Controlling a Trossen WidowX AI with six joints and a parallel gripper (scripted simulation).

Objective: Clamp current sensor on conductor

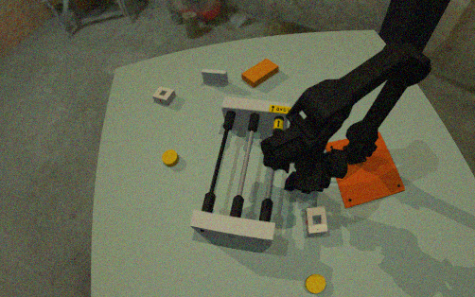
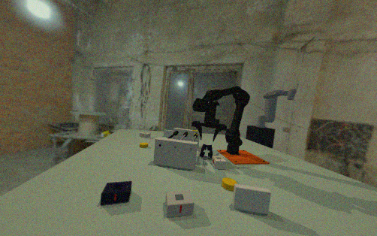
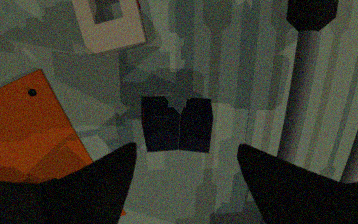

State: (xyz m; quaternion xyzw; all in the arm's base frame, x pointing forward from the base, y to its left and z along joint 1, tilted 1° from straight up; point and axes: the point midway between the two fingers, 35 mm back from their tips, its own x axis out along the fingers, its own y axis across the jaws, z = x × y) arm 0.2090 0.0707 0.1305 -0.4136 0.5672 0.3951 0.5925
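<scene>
The open sensor [image 2: 206, 151] [image 3: 161, 127] is dark and stands on the table beside the rack, its two halves side by side with a notch between them. The arm hides it in the top view, and its arrow cannot be made out. My gripper [image 1: 287, 179] [image 2: 207, 140] [image 3: 188, 150] is open and empty, pointing down above the sensor, which shows between and beyond the fingertips in the wrist view. The LOAD conductor [image 1: 270, 182] [image 3: 301, 85] is the rack's rod nearest the arm. It has a yellow arrow band [image 1: 278, 124] near the yellow LOAD marker [image 1: 280, 109] at the far end plate.
The rack's white end plates [image 1: 233, 227] [image 2: 176, 154] hold two other rods to the left. A white block with a square hole [image 1: 317, 232] [image 2: 220, 165] [image 3: 117, 42] lies near the sensor. The orange base plate [image 1: 376, 189] [image 3: 10, 115] is beside it. A yellow disc [image 1: 315, 284] lies farther off.
</scene>
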